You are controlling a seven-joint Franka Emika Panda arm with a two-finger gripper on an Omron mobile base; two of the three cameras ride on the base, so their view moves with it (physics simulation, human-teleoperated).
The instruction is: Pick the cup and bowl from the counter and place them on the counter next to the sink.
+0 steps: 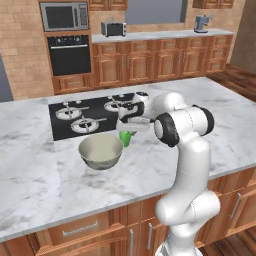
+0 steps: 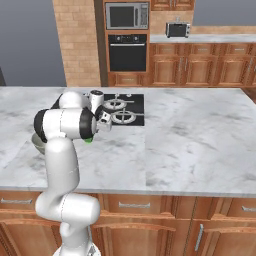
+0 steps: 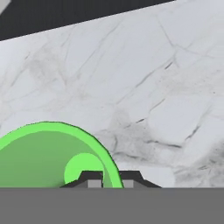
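The green cup [image 1: 125, 138] stands on the white marble counter [image 1: 30, 165], just right of the grey-olive bowl [image 1: 101, 151] with its cream inside. My gripper [image 1: 131, 130] reaches down onto the cup from above. In the hand view the gripper [image 3: 110, 178] is shut on the cup [image 3: 39, 157], one fingertip inside the rim and one outside. From the right base view, a sliver of the cup [image 2: 89, 141] and the edge of the bowl [image 2: 35, 141] peek out behind my arm. The sink is out of view.
A black four-burner cooktop [image 1: 82, 116] lies just behind the cup and bowl. Bare marble stretches to the right [image 2: 200, 135] and left of it. At the far wall stand an oven [image 1: 70, 55], a microwave, a toaster [image 1: 113, 28] and wooden cabinets.
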